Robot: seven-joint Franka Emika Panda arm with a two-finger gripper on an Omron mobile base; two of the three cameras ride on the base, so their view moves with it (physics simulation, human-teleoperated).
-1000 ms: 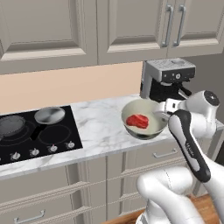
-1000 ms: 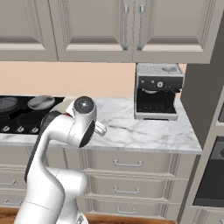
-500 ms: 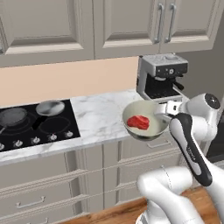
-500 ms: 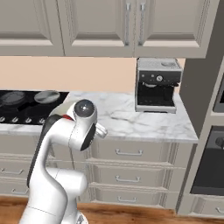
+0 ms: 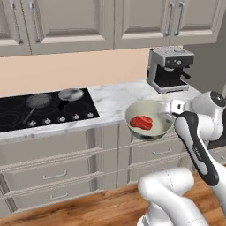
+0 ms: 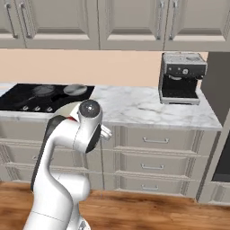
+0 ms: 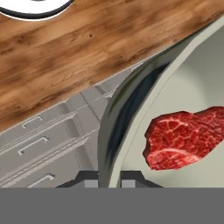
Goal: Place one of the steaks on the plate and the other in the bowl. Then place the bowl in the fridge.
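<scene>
The robot's gripper [image 7: 109, 177] is clamped on the rim of the deep cream-beige bowl [image 5: 147, 120], held in the air before the marble worktop [image 5: 119, 99], a raw red steak [image 5: 141, 122] inside.

Steak [image 5: 141, 122] in bowl [image 5: 132, 112], held before counter [image 5: 119, 99], cooktop [image 5: 26, 112] left, coffee machine [image 5: 170, 69] behind right

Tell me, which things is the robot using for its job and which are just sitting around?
For the job:
- round cream bowl, held by the gripper
- flat red raw steak inside it

Just sitting around:
- silver-and-black coffee machine
- black glass cooktop
- dark long-handled frying pan
</scene>
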